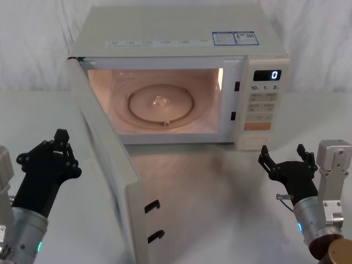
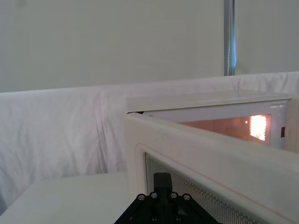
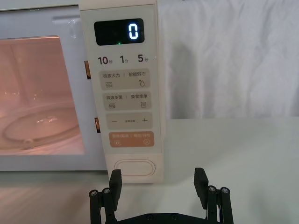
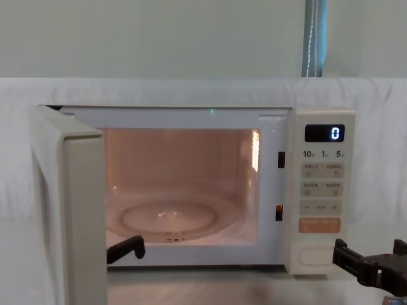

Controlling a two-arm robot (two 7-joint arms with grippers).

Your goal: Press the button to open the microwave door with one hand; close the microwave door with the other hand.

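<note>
The microwave door stands wide open, swung out toward my left, and the lit cavity with its glass turntable is exposed. My left gripper hangs shut just outside the door's outer face; the left wrist view has its fingers close to the window frame of the microwave door. The cream pill-shaped button sits at the bottom of the control panel. My right gripper is open, a little in front of the button and apart from it, with nothing between its fingers.
The display reads 0. An orange key lies just above the button. Two black latch hooks stick out of the door's inner edge. White cloth hangs as the backdrop behind the microwave.
</note>
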